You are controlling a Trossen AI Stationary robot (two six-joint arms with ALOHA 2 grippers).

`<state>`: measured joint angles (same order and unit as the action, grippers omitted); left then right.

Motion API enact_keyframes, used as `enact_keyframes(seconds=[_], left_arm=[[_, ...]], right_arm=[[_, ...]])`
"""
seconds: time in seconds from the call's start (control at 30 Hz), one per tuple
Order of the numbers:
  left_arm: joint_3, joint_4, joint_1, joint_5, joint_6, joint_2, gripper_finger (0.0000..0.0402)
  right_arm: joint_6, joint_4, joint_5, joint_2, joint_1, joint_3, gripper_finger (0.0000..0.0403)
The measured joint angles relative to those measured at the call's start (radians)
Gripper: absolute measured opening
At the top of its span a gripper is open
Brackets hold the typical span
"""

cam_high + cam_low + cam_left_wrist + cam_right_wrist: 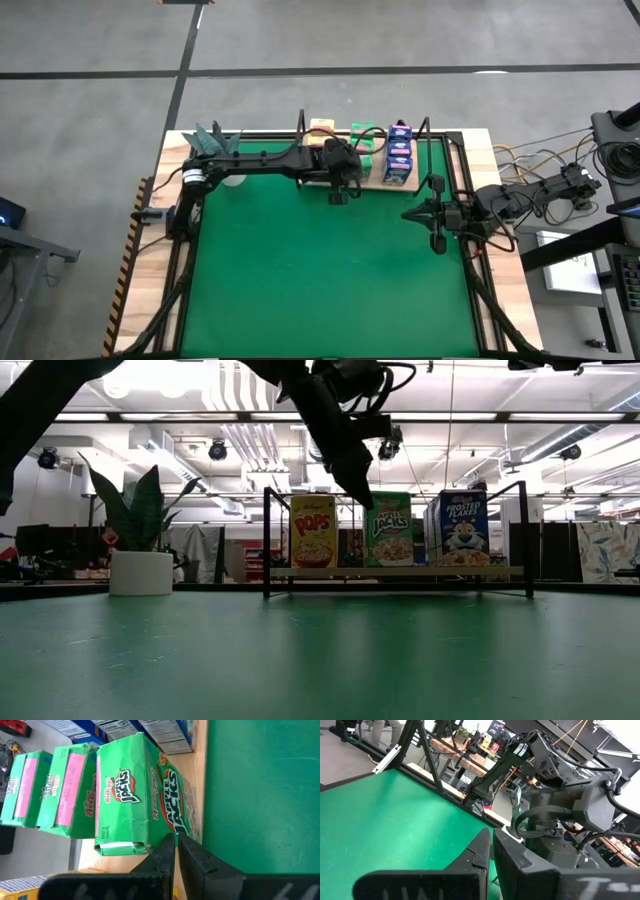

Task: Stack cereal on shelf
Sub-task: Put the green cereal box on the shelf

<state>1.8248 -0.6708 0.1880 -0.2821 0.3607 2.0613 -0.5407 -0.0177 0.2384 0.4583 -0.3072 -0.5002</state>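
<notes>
High view: I am seeing the left hand (340, 197) hanging at the shelf (372, 181), its arm hiding part of the cereal rows; the right hand (437, 243) is waiting over the green mat (320, 270), fingers pressed together.

Low view: boxes are standing on the shelf, reading "POPS" (314, 531), "Apple Jacks" (391, 529) and "Frosted Flakes" (464, 527).

Left wrist view: clenched fingers (162, 857) are pointing beside the front Apple Jacks box; the blue boxes are cut off.
</notes>
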Motion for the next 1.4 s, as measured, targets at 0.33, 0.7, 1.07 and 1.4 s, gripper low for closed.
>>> enact_keyframes(seconds=[0.33,0.7,1.07,1.4], left_arm=[[0.000,-0.008,0.001,0.004,-0.036,0.001,0.0005],[-0.006,-0.082,-0.004,0.003,-0.097,0.001,0.0005],[-0.006,-0.046,0.025,0.000,-0.101,0.020,0.0005],[-0.006,-0.019,0.027,0.000,-0.101,0.027,0.0005]], right_arm=[[-0.002,0.000,0.000,0.000,0.000,0.000,0.0012],[-0.009,0.000,0.000,0.000,0.000,0.000,0.0012],[-0.010,-0.001,-0.001,0.000,0.000,0.000,0.0012],[-0.010,-0.001,0.000,0.000,0.000,0.000,0.0012]])
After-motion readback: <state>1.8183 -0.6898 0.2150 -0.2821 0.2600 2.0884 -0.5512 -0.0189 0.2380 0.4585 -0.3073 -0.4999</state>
